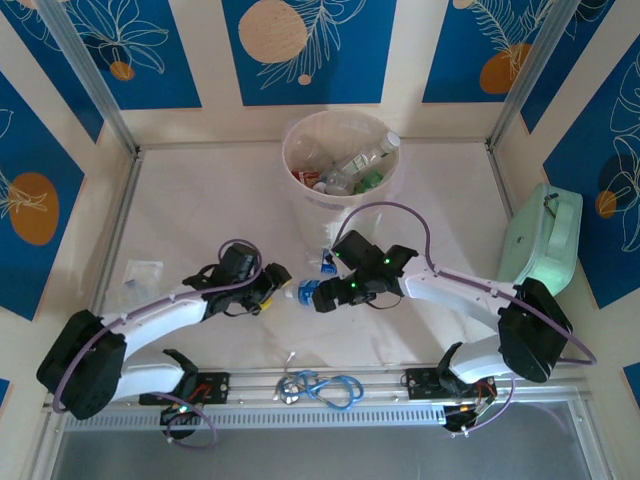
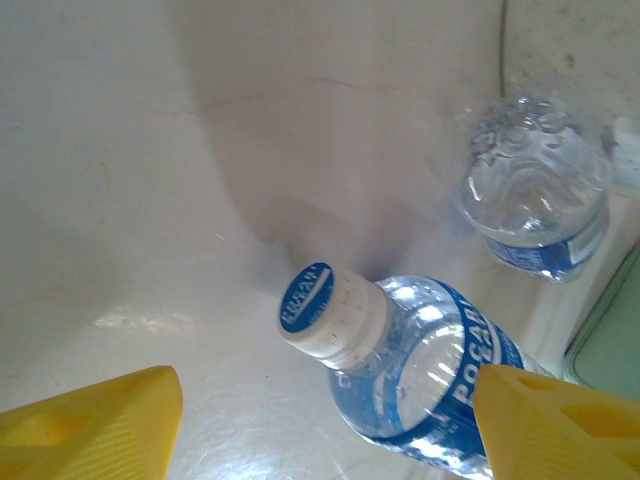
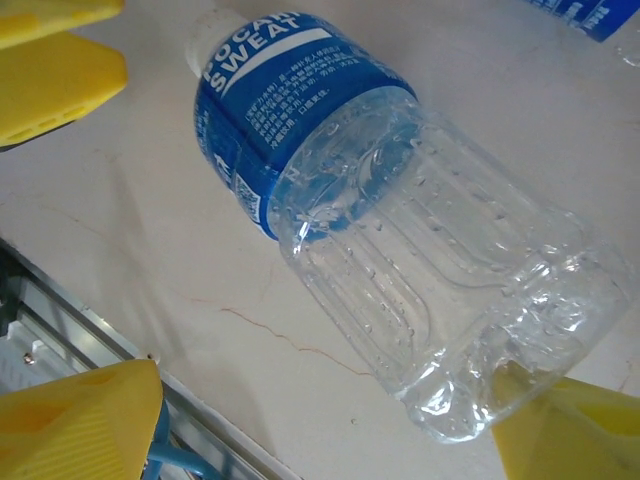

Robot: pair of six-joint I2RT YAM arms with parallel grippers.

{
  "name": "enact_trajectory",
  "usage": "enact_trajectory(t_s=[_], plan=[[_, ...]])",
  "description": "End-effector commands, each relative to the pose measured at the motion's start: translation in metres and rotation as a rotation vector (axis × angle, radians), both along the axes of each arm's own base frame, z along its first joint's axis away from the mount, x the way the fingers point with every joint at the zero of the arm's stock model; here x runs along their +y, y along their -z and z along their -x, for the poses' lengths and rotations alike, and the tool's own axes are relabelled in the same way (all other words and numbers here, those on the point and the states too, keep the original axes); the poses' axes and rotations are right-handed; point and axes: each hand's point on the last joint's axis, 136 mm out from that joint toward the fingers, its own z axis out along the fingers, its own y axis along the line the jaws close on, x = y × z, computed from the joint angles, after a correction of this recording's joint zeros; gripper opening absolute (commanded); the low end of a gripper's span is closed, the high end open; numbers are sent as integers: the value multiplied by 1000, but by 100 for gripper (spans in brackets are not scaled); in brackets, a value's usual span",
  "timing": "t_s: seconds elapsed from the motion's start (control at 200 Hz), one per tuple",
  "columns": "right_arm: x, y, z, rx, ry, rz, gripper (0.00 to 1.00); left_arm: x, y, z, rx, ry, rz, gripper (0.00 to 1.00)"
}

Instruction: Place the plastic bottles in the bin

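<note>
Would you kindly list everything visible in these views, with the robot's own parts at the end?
bin: one, cream-white, far middle of the table.
bottles in the bin: several, clear and green, exact count hidden.
bottle between the tools: one, clear, blue label, white cap, lying on its side.
second bottle: one, clear, blue label, near the bin's foot.
case: one, mint-green, right edge.
cable loop: one, blue, near edge.
wrapper: one, transparent, left side.
table: one, white.
left tool: one, yellow fingers, open at the cap end.
right tool: one, yellow fingers, open at the base end.

Mint-green case (image 1: 545, 238) sits right, blue cable loop (image 1: 322, 389) front.
</note>
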Motion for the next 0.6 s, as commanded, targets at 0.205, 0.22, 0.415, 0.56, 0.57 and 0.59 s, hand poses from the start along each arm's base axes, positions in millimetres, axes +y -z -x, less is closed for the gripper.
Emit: enact_trajectory(t_s=[0.205, 0.22, 0.415, 0.56, 0.57, 0.59], plan=[[-20, -22, 10, -47, 63, 1, 86, -18, 5, -8, 52, -51, 38, 74], [-21, -23, 10, -49, 66, 1, 86, -20, 5, -9, 52, -50, 42, 74], [-33, -25, 15, -57, 95, 1, 86, -39, 13, -13, 76, -48, 81, 73], [-37, -29, 17, -69, 113, -11, 86, -54, 14, -17, 81, -36, 99, 69], [-37, -29, 17, -71, 114, -11, 86, -55, 13, -18, 80, -35, 100, 69], [-38, -30, 17, -72, 116, -12, 86, -57, 13, -18, 80, -32, 100, 68]])
